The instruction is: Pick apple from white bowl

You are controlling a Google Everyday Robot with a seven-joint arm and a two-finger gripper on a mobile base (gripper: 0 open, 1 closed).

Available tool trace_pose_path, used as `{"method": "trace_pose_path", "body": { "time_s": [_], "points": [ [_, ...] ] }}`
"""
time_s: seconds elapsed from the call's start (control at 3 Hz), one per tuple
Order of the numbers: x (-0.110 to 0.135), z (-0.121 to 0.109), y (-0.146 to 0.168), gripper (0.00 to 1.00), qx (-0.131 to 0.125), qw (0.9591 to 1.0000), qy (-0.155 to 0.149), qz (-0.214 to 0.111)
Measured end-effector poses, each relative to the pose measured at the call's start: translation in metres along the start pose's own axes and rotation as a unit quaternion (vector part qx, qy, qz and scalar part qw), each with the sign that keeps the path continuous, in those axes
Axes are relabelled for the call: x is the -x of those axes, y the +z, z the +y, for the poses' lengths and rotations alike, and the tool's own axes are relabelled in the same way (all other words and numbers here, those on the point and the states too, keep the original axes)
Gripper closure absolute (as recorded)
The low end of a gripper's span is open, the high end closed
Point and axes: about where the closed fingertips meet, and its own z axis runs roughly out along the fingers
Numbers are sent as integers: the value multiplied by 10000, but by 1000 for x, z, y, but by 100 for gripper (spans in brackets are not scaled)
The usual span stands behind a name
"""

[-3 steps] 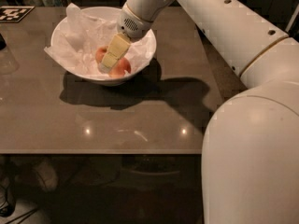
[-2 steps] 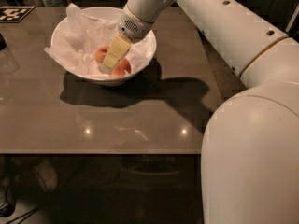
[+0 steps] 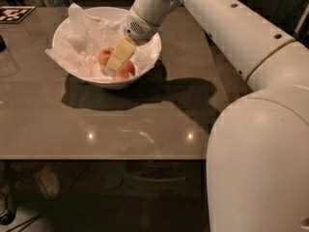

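Well, you're only partway. The gripper [image 3: 114, 67] is down inside the white bowl [image 3: 114, 84] on the bench [image 3: 145, 124], just beside the apple [image 3: 105, 56]. The apple lies on the crumpled paper [image 3: 82, 33], not yet lifted, and a second apple [image 3: 128, 70] sits alongside. You cannot tell whether the gripper is apart or clamped. Securing the apple and lifting it remain. Nothing readable shows, only a black-and-white marker [image 3: 12, 13] at the bench's far corner.
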Motion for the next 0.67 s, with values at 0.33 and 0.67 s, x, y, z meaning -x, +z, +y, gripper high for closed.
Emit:
{"method": "trace_pose_path", "body": {
  "time_s": [0.33,0.67],
  "points": [
    [-2,-2,8,0,130,9999,31,-61],
    [-4,-2,14,0,204,9997,44,-85]
  ]
}}
